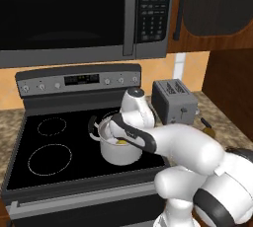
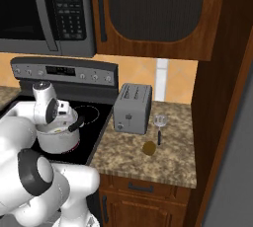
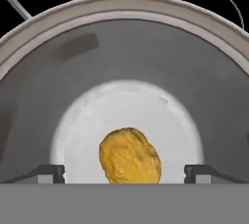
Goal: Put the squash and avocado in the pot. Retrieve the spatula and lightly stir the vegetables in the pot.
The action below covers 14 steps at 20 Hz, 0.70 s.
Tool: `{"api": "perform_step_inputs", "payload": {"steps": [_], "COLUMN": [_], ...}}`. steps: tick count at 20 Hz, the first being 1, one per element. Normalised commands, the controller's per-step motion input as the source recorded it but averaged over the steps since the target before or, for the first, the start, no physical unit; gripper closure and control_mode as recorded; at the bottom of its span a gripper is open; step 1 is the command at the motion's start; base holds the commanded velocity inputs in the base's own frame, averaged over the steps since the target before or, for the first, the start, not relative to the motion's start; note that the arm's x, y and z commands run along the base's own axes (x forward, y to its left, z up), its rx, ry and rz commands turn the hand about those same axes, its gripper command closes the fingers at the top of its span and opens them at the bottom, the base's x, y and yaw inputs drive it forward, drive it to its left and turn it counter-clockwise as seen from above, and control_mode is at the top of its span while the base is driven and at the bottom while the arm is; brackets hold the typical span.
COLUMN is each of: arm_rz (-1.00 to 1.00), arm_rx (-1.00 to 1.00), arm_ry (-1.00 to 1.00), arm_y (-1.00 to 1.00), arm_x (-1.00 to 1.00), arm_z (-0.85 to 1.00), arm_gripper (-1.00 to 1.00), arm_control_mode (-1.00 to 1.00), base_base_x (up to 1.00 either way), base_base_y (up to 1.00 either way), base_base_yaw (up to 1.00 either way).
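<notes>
Claw state: the claw (image 3: pixel 124 173) is spread wide and grasps nothing; its two tips stand well apart at either side of the hand view.
Claw position: directly over the mouth of the pot (image 1: pixel 118 153), pointing down into it.
Squash: the squash (image 3: pixel 130 156) lies loose on the pot floor, between and below the tips, touching neither.
Pot: on the stove (image 1: pixel 29 171), at its right front burner, just left of the toaster (image 2: pixel 132 108).
Avocado: the avocado (image 2: pixel 149 147) rests on the surface (image 2: pixel 178 164) to the right of the stove, in front of the toaster and well apart from the pot.
Spatula: the spatula (image 2: pixel 159 127) lies just behind the avocado, head toward the wall, handle toward the front edge.
Key relation: the avocado lies to the claw's right, past the toaster; the reach must cross from stove to surface.
Step in hand (judgement): squash placed; avocado pickup is next, then the spatula.
Risk (judgement): the spatula handle sits close to the avocado and could be nudged on approach.
</notes>
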Motion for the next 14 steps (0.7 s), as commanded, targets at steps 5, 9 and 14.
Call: {"api": "perform_step_inputs", "payload": {"steps": [5, 9, 14], "arm_rz": [0.0, -0.01, -0.18], "arm_rx": [0.0, 0.0, 0.0], "arm_ry": [-0.08, 0.0, 0.0], "arm_y": [-0.25, -0.63, -1.0], "arm_x": [-0.76, -1.0, -0.82], "arm_z": [0.88, 0.85, 0.32], "arm_gripper": [-1.0, -1.0, -1.0], "arm_control_mode": [-1.0, -1.0, -1.0], "base_base_x": [0.0, 0.0, 0.0], "base_base_y": [0.0, 0.0, 0.0], "base_base_yaw": [0.0, 0.0, 0.0]}}
